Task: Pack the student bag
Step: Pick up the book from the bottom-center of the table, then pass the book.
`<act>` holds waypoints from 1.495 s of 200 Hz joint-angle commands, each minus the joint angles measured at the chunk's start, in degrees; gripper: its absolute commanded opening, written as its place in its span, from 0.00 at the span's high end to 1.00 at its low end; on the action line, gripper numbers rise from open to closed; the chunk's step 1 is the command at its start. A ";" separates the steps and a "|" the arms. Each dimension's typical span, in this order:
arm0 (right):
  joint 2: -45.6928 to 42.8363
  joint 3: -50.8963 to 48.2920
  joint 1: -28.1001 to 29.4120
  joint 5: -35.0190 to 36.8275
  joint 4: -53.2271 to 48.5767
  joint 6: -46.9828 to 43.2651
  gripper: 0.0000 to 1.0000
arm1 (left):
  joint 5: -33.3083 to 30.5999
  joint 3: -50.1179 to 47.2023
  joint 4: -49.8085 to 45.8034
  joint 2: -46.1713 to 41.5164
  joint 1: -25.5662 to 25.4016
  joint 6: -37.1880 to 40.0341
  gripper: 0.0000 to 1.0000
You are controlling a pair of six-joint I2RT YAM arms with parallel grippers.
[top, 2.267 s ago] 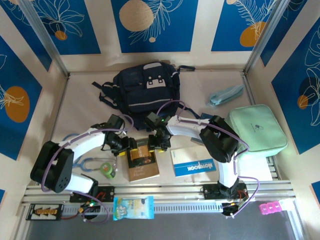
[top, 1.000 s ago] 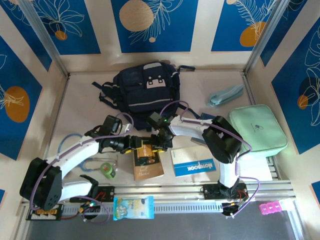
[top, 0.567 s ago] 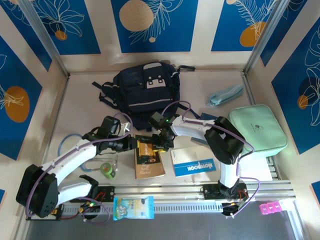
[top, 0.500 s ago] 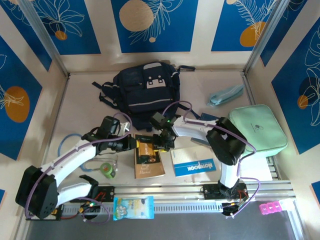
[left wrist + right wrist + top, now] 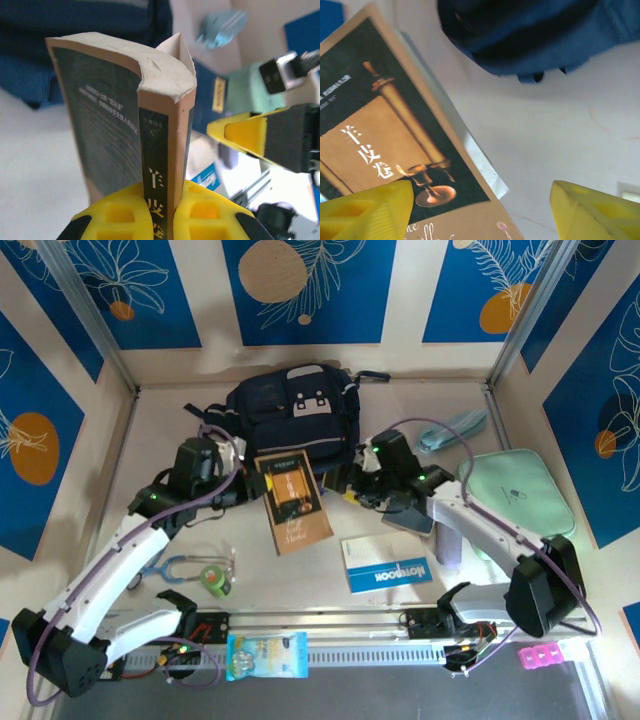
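Two claws hang just in front of the student bag [image 5: 290, 425], which lies at the far middle of the table [image 5: 170, 435]. The left claw [image 5: 160, 202] pinches a brown book [image 5: 293, 502] by its spine. The book looks lifted up, right by the bag's near edge. The right claw [image 5: 480, 210] is spread wide with nothing in it, close beside the book and also just in front of the bag. A blue and white notebook [image 5: 385, 570] lies farther out from the bag, on the near side. A mint-green case [image 5: 515, 495] sits off to the bag's right, well apart from it.

I think the bag is soft and floppy, so it will sag and fold if it is pulled from one spot. It is big but likely not very heavy. A good place to grab seems to be the cloth edge by a zip, or a strap. I cannot tell if the bag is open. The spread claw may have to hold the opening up so the book can slide in.
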 commanded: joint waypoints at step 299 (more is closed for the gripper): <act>8.17 -8.05 -0.52 5.22 63.38 52.95 0.15 | -4.46 4.52 45.31 14.25 6.95 -40.27 1.00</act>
